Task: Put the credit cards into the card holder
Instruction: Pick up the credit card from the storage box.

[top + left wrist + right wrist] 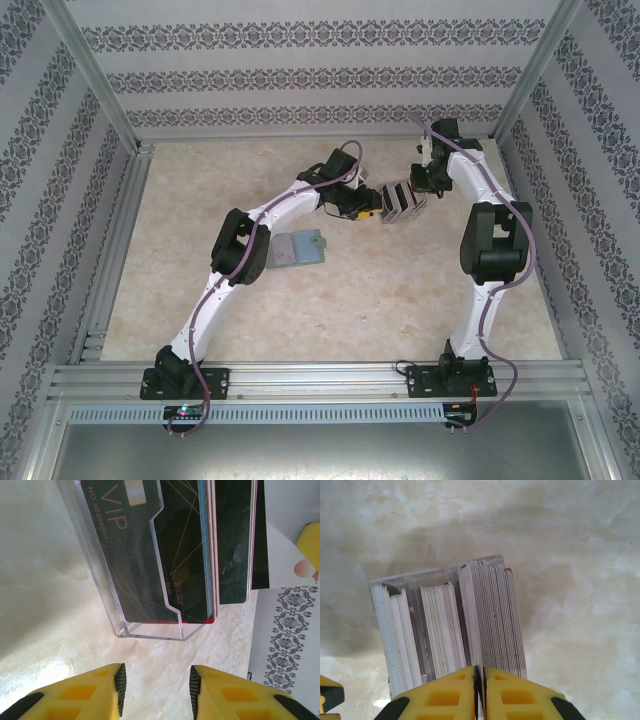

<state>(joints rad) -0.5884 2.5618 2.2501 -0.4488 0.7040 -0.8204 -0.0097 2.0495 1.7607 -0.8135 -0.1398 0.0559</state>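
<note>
clear plastic slotted rack point(402, 200) stands far-middle on marbled table point(400, 300), thin plastic cards point(490, 615) upright in it; flat green folding wallet point(298, 249) lies nearer, to its left.

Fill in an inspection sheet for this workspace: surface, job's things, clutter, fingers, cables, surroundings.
Surface: pale marble-patterned tabletop, no spills seen.
Job's things: sage-green flat square wallet lies by the left arm; dark and pale plastic cards stand on edge in a clear acrylic slotted rack.
Clutter: nothing seen.
Grippers: left gripper fingers open, empty, short of the rack; right gripper fingers shut at the card edges, pinch unclear.
Cables: purple cables run along both arms.
Surroundings: patterned wallpaper walls, aluminium frame.
</note>
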